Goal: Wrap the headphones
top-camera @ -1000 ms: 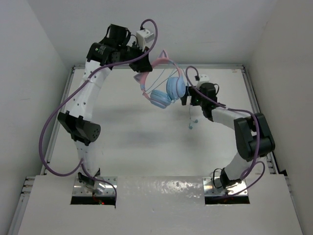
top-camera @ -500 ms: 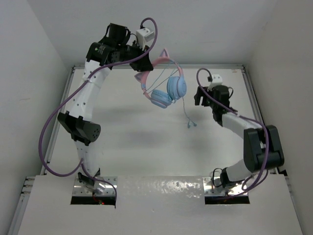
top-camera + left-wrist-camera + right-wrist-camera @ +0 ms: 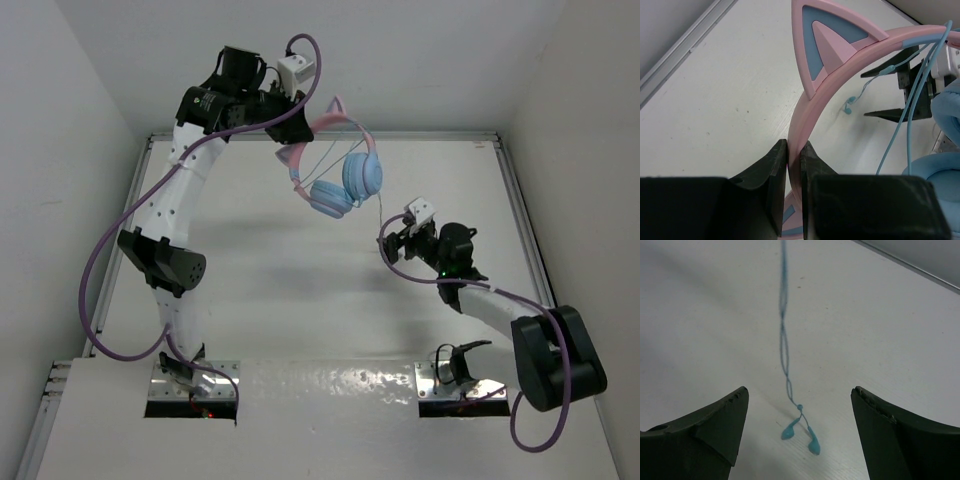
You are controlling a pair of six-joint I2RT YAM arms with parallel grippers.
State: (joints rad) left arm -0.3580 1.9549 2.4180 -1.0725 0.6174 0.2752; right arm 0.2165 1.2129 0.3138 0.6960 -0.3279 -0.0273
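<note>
at the left, the white left arm reaches up and over the far side of the flat white table (image 3: 270, 285), with a thick purple robot cable (image 3: 95, 260) looping beside it. its black left gripper (image 3: 288, 133) is clamped on the small over-ear headphones (image 3: 361, 177) and holds them in the air above the far middle of the table. in the left wrist view the two black fingers (image 3: 772, 170) pinch the curved pink plastic headband (image 3: 804, 120) from both sides, at the top of the band, between the two pink-and-blue cat-ear points (image 3: 827, 40). from the top view the headband arcs rightward out of the gripper, and the two light blue round ear cups (image 3: 328, 198) hang below it, close side by side. strands of the long thin pale blue cable (image 3: 784, 305) cross the inside of the headband in the left wrist view, and its free length drops from the cups toward the table. further right, the black right gripper (image 3: 396, 240) sits low over the table, apart from the headphones, its jaws spread wide and gripping nothing. its wrist view looks along the table at the loosely twisted cable running down the middle of the frame, in line with the gap between the fingers, and ending in two small teal tips (image 3: 800, 432) at the table surface. whether the tips touch the table cannot be told.
</note>
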